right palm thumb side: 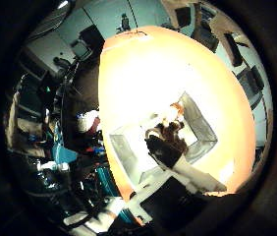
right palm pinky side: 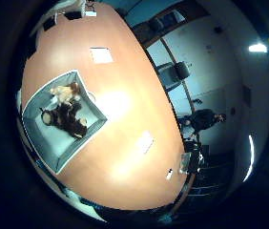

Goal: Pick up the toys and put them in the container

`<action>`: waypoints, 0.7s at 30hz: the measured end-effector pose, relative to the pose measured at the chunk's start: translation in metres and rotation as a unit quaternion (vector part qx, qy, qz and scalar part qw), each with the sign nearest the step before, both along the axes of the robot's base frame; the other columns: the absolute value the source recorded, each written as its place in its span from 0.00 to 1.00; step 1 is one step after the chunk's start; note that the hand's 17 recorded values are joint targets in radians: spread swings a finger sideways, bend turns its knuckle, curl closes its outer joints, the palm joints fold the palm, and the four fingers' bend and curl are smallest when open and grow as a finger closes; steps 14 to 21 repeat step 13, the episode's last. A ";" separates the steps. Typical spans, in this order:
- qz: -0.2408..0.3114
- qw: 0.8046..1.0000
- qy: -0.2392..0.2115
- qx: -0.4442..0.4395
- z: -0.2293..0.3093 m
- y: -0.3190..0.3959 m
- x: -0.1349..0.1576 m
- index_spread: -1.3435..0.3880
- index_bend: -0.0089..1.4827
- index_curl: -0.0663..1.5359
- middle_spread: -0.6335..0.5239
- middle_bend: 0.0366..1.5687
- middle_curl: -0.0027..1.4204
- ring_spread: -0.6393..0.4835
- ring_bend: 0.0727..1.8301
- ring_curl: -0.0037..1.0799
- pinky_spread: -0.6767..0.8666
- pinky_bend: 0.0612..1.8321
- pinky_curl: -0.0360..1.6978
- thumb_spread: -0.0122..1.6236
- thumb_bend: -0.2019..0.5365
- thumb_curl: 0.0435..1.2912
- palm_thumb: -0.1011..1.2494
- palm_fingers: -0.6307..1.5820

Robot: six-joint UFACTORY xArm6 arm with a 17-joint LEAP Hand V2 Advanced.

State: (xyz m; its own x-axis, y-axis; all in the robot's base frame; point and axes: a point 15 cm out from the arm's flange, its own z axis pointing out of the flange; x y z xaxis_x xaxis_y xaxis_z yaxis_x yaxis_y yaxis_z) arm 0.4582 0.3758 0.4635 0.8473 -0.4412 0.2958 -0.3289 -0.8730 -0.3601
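A grey square container [right palm pinky side: 53, 143] sits on the orange table [right palm pinky side: 125, 105] near one of its ends. Inside it lie a dark brown plush toy [right palm pinky side: 68, 120] and a smaller tan and orange toy [right palm pinky side: 64, 91], touching each other at one side of the container. My right hand [right palm thumb side: 178, 164] is high above the table. One black-and-white finger reaches out fairly straight in the thumb side view, over the container's wall [right palm thumb side: 201, 127] and the toys [right palm thumb side: 170, 132]. Nothing is held in the fingers that show.
A white sheet [right palm pinky side: 101, 55] and a small white card [right palm pinky side: 145, 141] lie flat on the table beyond the container. Office chairs [right palm pinky side: 172, 74] stand around the table. Dark equipment and a teal frame [right palm thumb side: 65, 152] crowd the table's side.
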 end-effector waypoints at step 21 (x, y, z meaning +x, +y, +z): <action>-0.022 1.000 -0.012 0.005 0.018 -0.032 0.016 0.53 0.12 0.26 0.40 0.23 0.35 0.39 0.31 0.41 0.55 0.28 0.27 0.62 0.24 0.19 0.47 0.39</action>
